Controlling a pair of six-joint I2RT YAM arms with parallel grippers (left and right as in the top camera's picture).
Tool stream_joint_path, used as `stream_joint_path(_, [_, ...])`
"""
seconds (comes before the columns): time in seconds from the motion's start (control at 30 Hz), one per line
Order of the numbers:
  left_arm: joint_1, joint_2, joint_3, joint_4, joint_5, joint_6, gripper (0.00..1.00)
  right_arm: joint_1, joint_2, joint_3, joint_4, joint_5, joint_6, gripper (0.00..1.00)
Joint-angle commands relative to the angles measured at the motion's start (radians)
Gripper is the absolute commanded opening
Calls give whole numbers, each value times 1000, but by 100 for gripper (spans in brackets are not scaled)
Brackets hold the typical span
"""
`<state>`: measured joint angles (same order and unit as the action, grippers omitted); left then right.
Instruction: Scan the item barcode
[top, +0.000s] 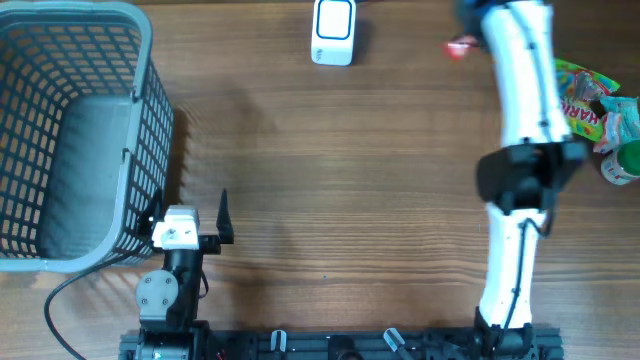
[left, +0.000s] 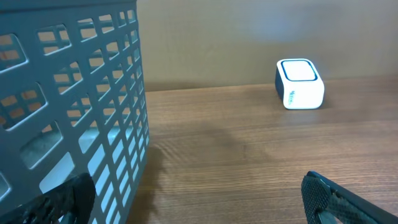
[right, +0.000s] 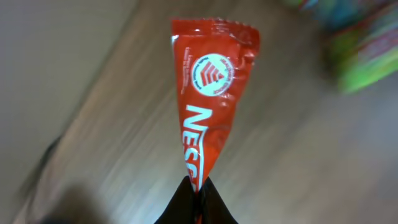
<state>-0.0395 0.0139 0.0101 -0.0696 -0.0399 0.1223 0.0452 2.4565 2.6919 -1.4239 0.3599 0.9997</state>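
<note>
soft even light, faint shadows, heavy motion blur in right wrist background

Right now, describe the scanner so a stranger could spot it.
From the grey mesh basket on the table's left, look along the far edge to the middle. The scanner stands there alone: a small white box with a blue-outlined top.

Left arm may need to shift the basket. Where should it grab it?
I'd grip the basket's rim at the near right corner, coming down from above, one finger inside and one outside: the lattice wall is thin and upright, the body too wide to span. The open left pincer sits beside that corner.
</note>
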Motion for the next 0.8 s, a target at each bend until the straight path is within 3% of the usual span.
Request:
stream_joint_path(0.0, [-2, -6, -5, 1, -3, -6, 100, -138, -7, -79, -43, 8, -267, 5])
stream_joint_path(0.17, [-2, -6, -5, 1, -3, -6, 100, -299, -7, -420, 222, -61, -639, 5])
stream_joint_path(0.23, [-2, -6, -5, 1, -3, -6, 100, -354, -7, -560, 309, -142, -705, 8])
stream_joint_path(0.27, [-2, -6, -5, 1, -3, -6, 100, -376, -7, -566, 303, -145, -704, 45])
stream_joint_path(0.33, [-2, -6, -5, 1, -3, -6, 100, -411, -45, -541, 269, -202, -704, 100])
stream_joint_path(0.47, [-2, -6, -5, 1, -3, -6, 100, -424, -314, -425, 144, -453, -713, 100])
stream_joint_path(0.63, [-2, -6, -5, 1, -3, -6, 100, -364, -795, -420, 2, -474, -719, 100])
stream_joint_path(0.77, [-2, -6, -5, 1, -3, -6, 100, -363, -1094, -420, -104, -473, -479, 100])
